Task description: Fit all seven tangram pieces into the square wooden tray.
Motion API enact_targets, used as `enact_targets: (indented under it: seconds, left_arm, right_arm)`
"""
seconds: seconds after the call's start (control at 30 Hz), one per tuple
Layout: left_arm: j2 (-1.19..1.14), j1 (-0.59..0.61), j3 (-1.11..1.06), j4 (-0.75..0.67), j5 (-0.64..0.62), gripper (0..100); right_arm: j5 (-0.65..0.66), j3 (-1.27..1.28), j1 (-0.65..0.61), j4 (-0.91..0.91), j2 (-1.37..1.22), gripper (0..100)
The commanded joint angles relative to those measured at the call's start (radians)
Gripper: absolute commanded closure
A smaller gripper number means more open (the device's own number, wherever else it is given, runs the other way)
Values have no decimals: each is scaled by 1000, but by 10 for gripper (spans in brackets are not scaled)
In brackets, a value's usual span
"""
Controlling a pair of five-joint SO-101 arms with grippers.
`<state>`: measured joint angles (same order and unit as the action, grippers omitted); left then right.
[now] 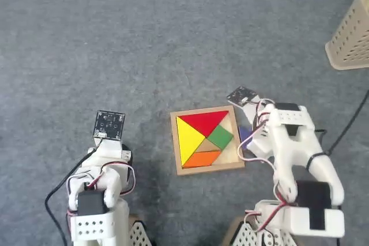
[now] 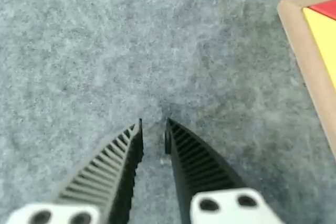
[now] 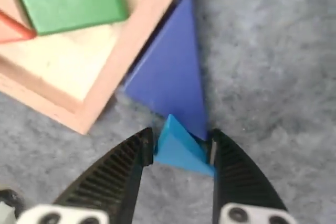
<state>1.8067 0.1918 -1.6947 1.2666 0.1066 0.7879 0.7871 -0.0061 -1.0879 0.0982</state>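
Note:
The square wooden tray [image 1: 233, 120] lies mid-table with a red triangle [image 1: 203, 122], a yellow triangle [image 1: 188, 137], a green square [image 1: 220, 136] and an orange parallelogram [image 1: 202, 158] in it. Bare wood shows along its right side. A dark blue triangle [image 3: 170, 77] lies on the carpet against the tray's outer right edge [image 3: 131, 51]. Just beside it, my right gripper [image 3: 178, 140] is shut on a small light blue triangle [image 3: 178, 155] down at the carpet. My left gripper [image 2: 153, 125] hangs over bare carpet left of the tray [image 2: 299, 40], shut but for a thin gap, holding nothing.
Grey carpet covers the whole table. A beige perforated basket [image 1: 351, 33] stands at the far right edge. A black cable [image 1: 346, 131] runs past the right arm [image 1: 294, 148]. The left arm [image 1: 104, 171] sits at the near left.

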Motion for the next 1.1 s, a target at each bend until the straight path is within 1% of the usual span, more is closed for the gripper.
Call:
enact_targets:
  seconds: [0.0, 0.23, 0.4, 0.5, 0.57, 0.67, 1.07]
  left_arm:
    - [21, -3, 10, 0, -8, 929]
    - [21, -3, 10, 0, -8, 929]
    - [21, -3, 10, 0, -8, 929]
    - [21, -3, 10, 0, -8, 929]
    - [21, -3, 10, 0, -8, 929]
    - [21, -3, 10, 0, -8, 929]
    - [21, -3, 10, 0, -8, 929]
  right_arm:
    - [28, -60, 38, -21, -10, 821]
    - [130, -58, 39, -27, -12, 827]
    - [126, -63, 39, -18, -8, 998]
    - [52, -78, 39, -8, -2, 974]
    - [-3, -98, 38, 16, -2, 994]
    - [-69, -140, 38, 30, -2, 992]
    - [-221, -311, 38, 27, -1, 992]
